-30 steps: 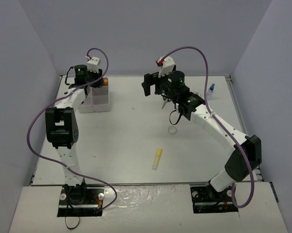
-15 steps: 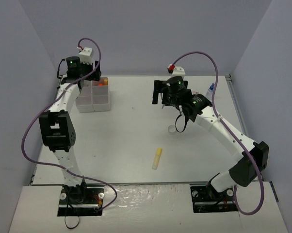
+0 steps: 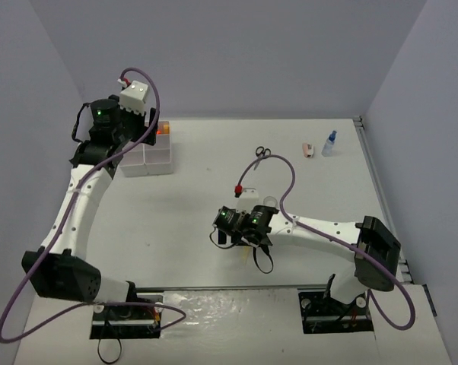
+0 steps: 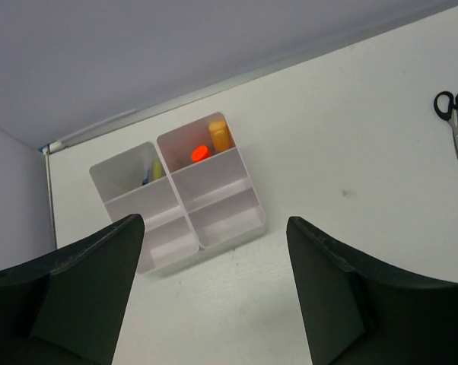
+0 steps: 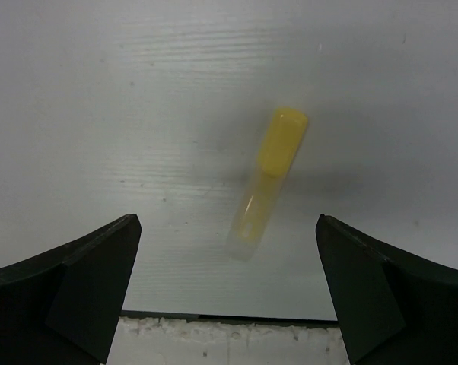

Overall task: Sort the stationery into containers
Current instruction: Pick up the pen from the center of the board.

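A yellow stick (image 5: 267,182) lies on the table between and just ahead of my right gripper (image 5: 227,222), whose fingers are open and empty above it. In the top view the right gripper (image 3: 239,233) hangs near the front edge and hides the stick. My left gripper (image 4: 214,222) is open and empty, held high and left of the white organizer tray (image 3: 149,161). The tray (image 4: 252,220) holds an orange marker (image 4: 201,153) in a back compartment and a thin yellowish pencil (image 4: 157,169) in the other. Black-handled scissors (image 3: 262,153), a pink piece (image 3: 309,148) and a blue-capped bottle (image 3: 330,142) lie at the back.
A clear tape ring (image 3: 271,200) sits just behind the right arm's forearm. The table's front edge (image 5: 229,315) runs right below the right gripper. Grey walls close in the back and both sides.
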Robot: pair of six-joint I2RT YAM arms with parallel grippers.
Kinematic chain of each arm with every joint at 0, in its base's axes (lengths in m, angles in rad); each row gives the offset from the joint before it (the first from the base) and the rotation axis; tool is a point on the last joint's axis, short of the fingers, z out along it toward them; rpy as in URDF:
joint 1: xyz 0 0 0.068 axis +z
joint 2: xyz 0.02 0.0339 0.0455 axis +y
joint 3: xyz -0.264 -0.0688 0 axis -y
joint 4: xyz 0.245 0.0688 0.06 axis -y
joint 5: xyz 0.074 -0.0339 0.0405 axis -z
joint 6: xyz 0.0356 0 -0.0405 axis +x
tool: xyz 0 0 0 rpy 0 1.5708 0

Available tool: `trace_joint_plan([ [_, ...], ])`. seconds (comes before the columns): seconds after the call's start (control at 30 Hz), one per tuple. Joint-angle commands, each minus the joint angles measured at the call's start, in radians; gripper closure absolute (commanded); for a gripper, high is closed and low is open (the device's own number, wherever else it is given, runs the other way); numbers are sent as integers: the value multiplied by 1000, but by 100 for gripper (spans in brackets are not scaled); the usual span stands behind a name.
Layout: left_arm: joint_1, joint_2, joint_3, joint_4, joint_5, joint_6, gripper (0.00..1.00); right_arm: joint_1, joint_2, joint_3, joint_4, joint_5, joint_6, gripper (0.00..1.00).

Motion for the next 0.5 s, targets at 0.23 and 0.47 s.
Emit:
trace_joint_plan([
  [0.23, 13, -229, -69, -68, -11, 7, 27, 2, 23, -173, 174, -97, 151, 24],
  [0.47, 11, -239, -61, -75, -4, -1, 27, -10, 129, -177, 231, -142, 122, 36],
])
